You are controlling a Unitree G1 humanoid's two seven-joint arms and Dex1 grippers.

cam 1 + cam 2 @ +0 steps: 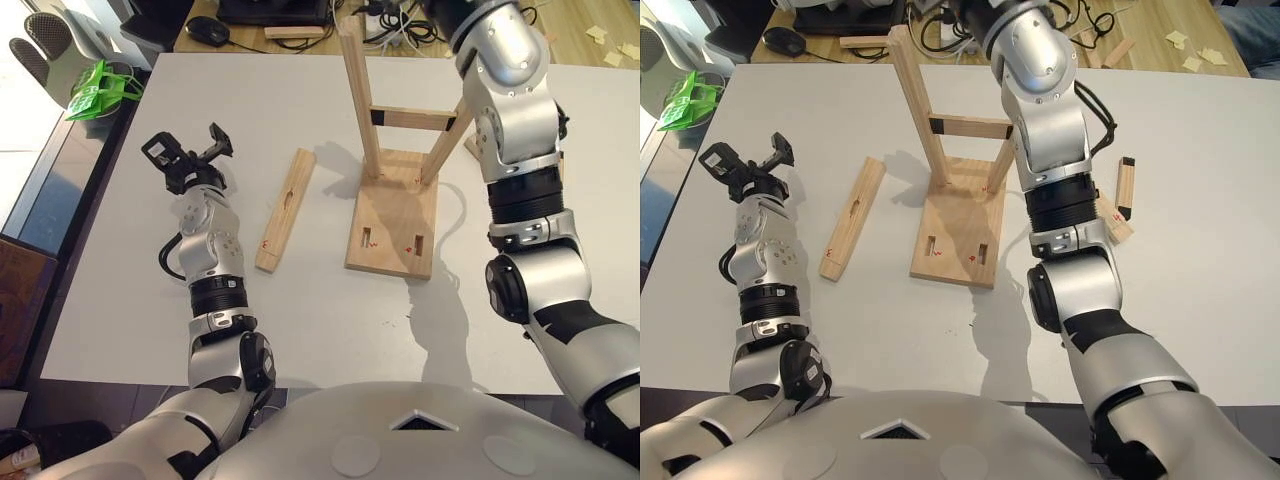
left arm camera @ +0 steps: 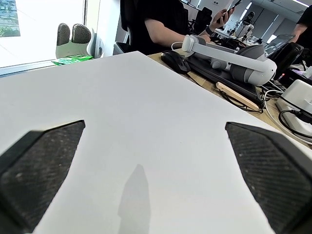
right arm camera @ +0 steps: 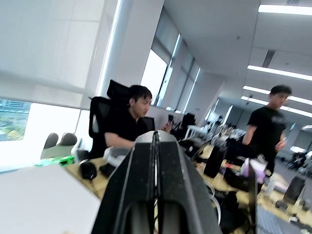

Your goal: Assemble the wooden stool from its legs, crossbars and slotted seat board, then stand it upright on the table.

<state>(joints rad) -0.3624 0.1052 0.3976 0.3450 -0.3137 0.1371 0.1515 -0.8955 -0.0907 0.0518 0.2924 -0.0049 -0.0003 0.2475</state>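
The slotted seat board (image 1: 393, 222) lies flat at the table's middle. Two legs (image 1: 360, 95) stand in its far slots, joined by a crossbar (image 1: 412, 118); the two near slots hold nothing. A loose leg (image 1: 285, 210) lies to the board's left. Further left, my left gripper (image 1: 188, 145) hovers open over bare table, its pads (image 2: 44, 161) wide apart with nothing between. My right arm rises just right of the standing legs and leaves the top of the picture. My right gripper (image 3: 156, 135) is held high in the air, fingers pressed together on nothing.
Two more wooden pieces (image 1: 1125, 188) lie right of the right arm on the white table (image 1: 1200, 150). Beyond the far edge are a mouse (image 1: 207, 30), a wooden stick (image 1: 295, 32) and cables. A green bag (image 1: 100, 88) sits off the left edge.
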